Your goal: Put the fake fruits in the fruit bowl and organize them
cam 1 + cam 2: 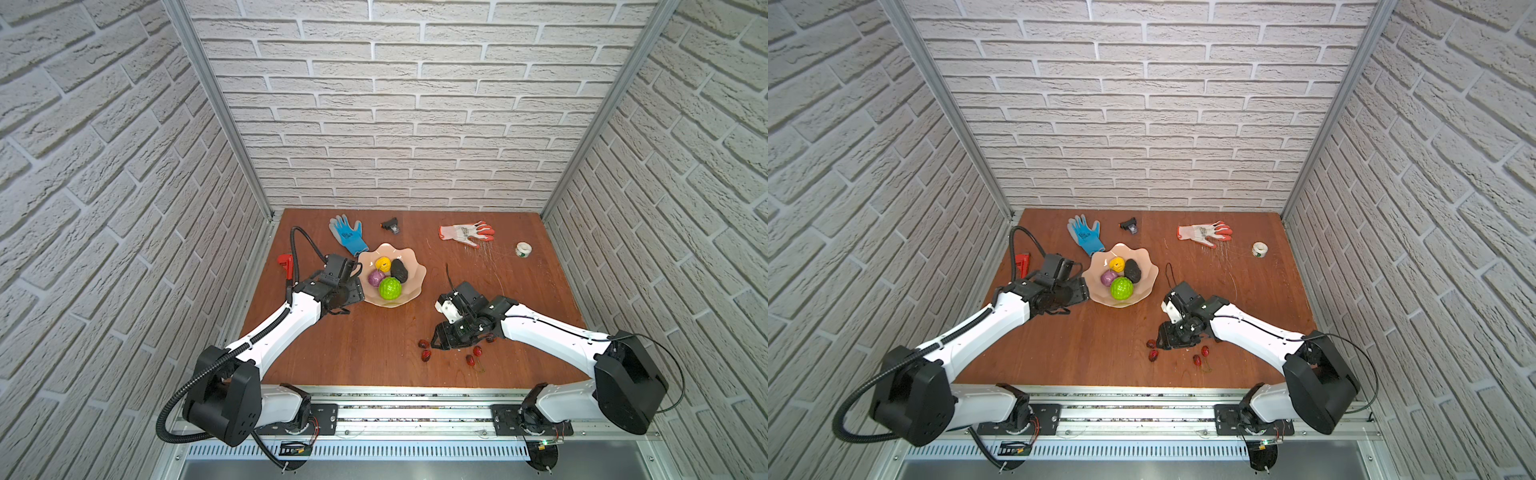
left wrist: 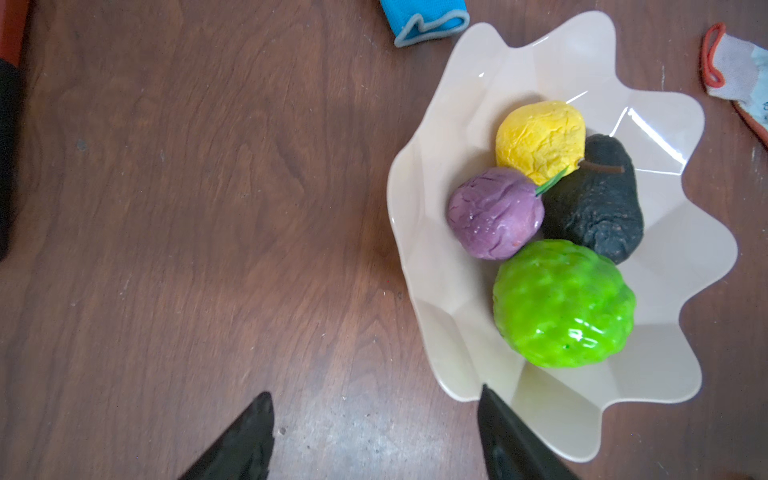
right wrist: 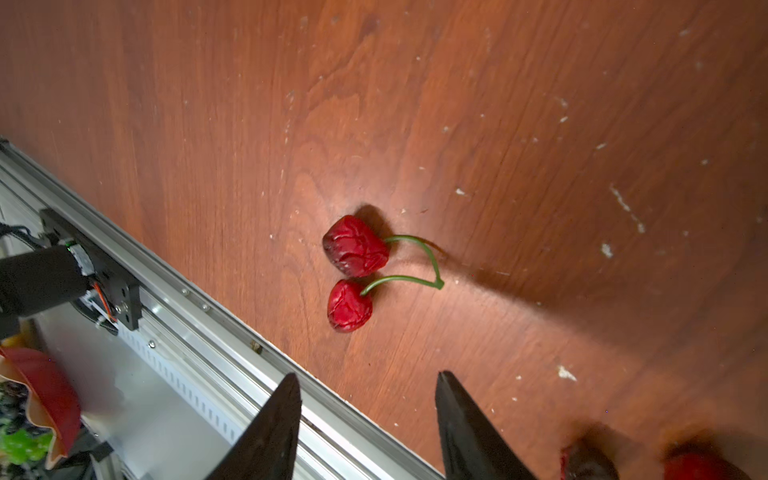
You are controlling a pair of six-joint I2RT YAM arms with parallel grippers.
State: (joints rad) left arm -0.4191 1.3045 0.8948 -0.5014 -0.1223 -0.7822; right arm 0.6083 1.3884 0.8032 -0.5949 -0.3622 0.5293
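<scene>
**A:** Where is the fruit bowl?

**B:** The fruit bowl [image 1: 417,277] sits left of the table's middle, a little toward the far side. Four fruits lie bunched in it, touching one another. The yellow fruit [image 1: 382,264] is farthest and the purple fruit [image 1: 376,277] is on the left. The avocado [image 1: 400,271] is on the right and the green ball [image 1: 390,288] is nearest.

**A:** And the cherries?

**B:** They are on the bare table [image 1: 365,345], right of centre toward the near edge, well apart from the bowl. At least four cherries [image 1: 426,355] lie scattered around the right gripper [image 3: 368,384]. The right wrist view shows a stemmed pair [image 3: 355,249] side by side, their green stems joined.

**A:** Is that gripper holding anything?

**B:** No. It is low over the wood with its jaws parted and nothing between them. The pair lies ahead of its fingertips, clear of them.

**A:** What about the left one?

**B:** The left gripper [image 2: 374,407] is just beside the bowl's left rim, its jaws also apart and empty. One fingertip [image 2: 498,419] overlaps the rim in the wrist view. I cannot tell whether it touches.

**A:** Anything else around?

**B:** A blue glove [image 1: 347,235] lies just beyond the bowl's far-left rim. An orange-white glove [image 1: 465,232] is at the far right, with a tape roll [image 1: 523,249] further right. A small black object [image 1: 390,225] sits between the gloves, and a red tool [image 1: 285,262] lies by the left edge.
</scene>
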